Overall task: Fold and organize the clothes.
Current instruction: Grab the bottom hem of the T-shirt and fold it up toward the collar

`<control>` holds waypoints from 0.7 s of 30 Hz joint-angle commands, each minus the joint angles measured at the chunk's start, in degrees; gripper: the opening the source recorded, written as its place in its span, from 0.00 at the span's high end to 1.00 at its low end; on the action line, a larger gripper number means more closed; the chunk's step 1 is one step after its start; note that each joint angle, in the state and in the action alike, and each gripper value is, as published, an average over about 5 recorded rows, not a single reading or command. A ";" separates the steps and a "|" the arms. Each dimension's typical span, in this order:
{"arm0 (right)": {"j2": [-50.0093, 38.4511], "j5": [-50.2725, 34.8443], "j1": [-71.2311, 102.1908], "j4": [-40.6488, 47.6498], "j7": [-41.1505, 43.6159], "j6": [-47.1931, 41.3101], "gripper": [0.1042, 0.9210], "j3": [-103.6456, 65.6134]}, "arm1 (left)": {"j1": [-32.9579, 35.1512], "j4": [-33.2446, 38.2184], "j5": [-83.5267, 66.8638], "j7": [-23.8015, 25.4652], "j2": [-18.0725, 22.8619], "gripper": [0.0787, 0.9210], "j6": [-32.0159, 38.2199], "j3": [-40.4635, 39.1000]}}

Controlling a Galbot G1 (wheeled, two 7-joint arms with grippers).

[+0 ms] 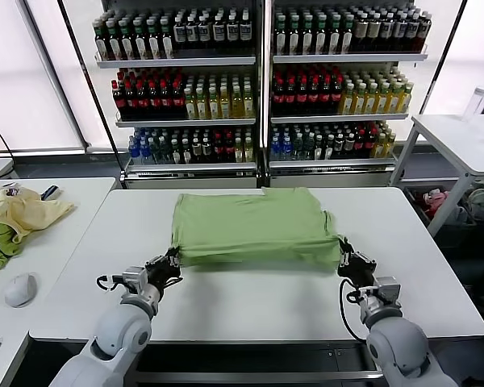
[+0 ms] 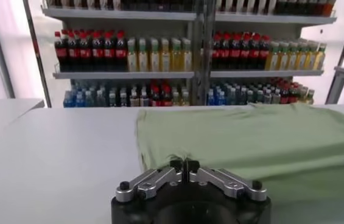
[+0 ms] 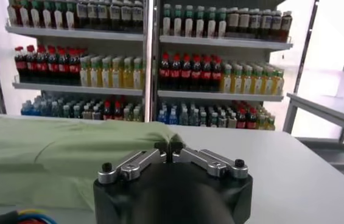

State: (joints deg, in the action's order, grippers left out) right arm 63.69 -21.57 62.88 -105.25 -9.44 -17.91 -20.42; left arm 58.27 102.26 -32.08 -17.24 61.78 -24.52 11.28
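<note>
Head view: the light green polo shirt lies folded in the middle of the white worktop; the left hand and right hand pinch its near corners. Left wrist view: fingers clenched on the shirt's edge. Right wrist view: fingers likewise clenched on cloth.

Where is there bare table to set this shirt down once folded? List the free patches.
Free: the white table strip between the polo shirt and the near edge, plus margins left and right of it. Crowded: shirt's near corners, pinched by the left gripper and right gripper; the side table holds a yellow garment.
</note>
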 commanded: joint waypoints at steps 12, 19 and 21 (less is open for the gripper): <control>0.86 3.36 -5.33 6.51 0.92 -3.98 0.74 3.84 | -5.72 -7.93 7.91 -1.49 3.23 0.79 0.02 -3.65; -0.24 0.21 -0.71 4.00 0.53 -6.29 0.50 0.64 | -3.16 -5.05 8.46 -2.04 2.57 0.55 -0.29 -2.54; -0.26 -1.29 0.11 4.11 -0.01 -6.94 0.42 0.19 | -2.37 -4.71 8.45 -2.17 2.31 0.49 -0.38 -2.24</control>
State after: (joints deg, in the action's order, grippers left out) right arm 63.76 -20.59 60.44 -100.59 -9.22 -22.90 -18.81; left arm 55.27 97.12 -24.84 -19.29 63.75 -24.98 9.27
